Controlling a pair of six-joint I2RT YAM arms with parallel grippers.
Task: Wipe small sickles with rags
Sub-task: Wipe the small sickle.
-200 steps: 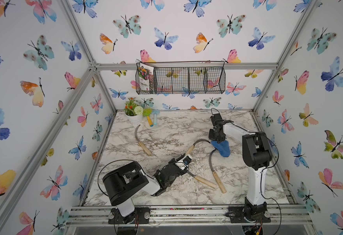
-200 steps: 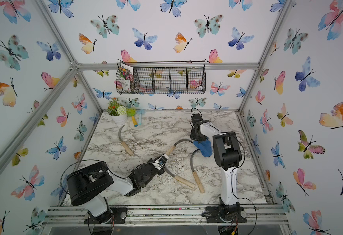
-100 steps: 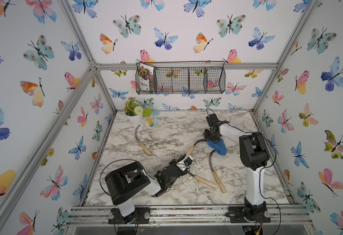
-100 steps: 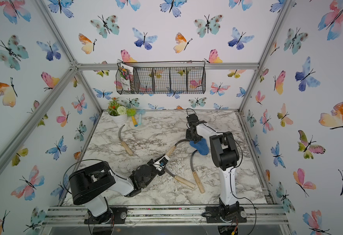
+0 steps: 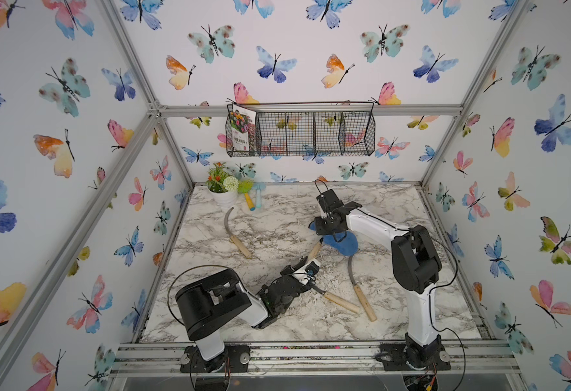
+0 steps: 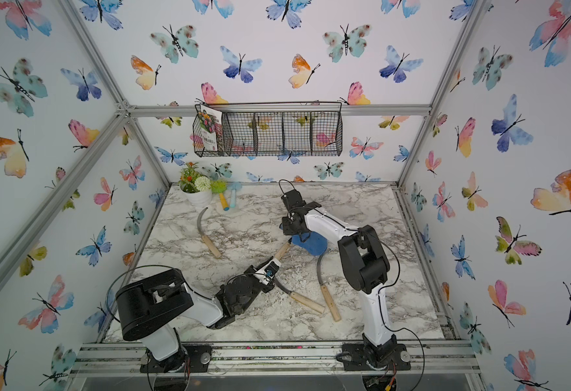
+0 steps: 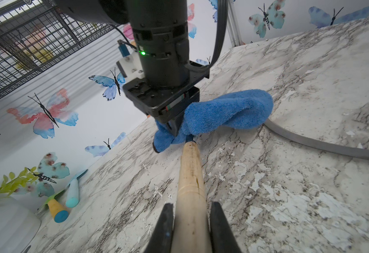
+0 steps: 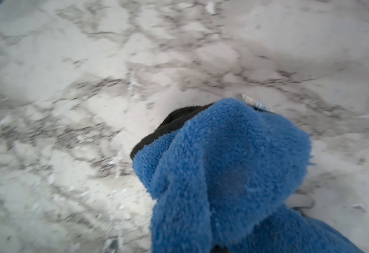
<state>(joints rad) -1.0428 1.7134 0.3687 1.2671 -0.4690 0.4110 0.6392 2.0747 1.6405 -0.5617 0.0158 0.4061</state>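
The left arm (image 5: 216, 304) lay low over the front of the marble worktop (image 5: 277, 210). Its jaws were clamped tight on the pale wooden handle of one sickle (image 5: 314, 251), and the left wrist view showed that handle pinched squarely between them. The right arm (image 5: 372, 223) reached in from the right side. Its jaws were shut on the blue rag (image 5: 343, 244), which was bunched around them and pressed down where the handle met its blade. The blade itself was hidden under the cloth.

A second sickle (image 5: 358, 287) lay just beside them, blade tip running up to the rag's edge and handle pointing to the front. A third sickle (image 5: 340, 302) lay near it, its blade end passing under the left arm's wrist. A fourth sickle (image 5: 235, 233) rested well apart toward the back left, near a white flower pot (image 5: 226, 199) and two toy tools (image 5: 253, 201). A black wire basket (image 5: 311, 135) hung on the back wall.
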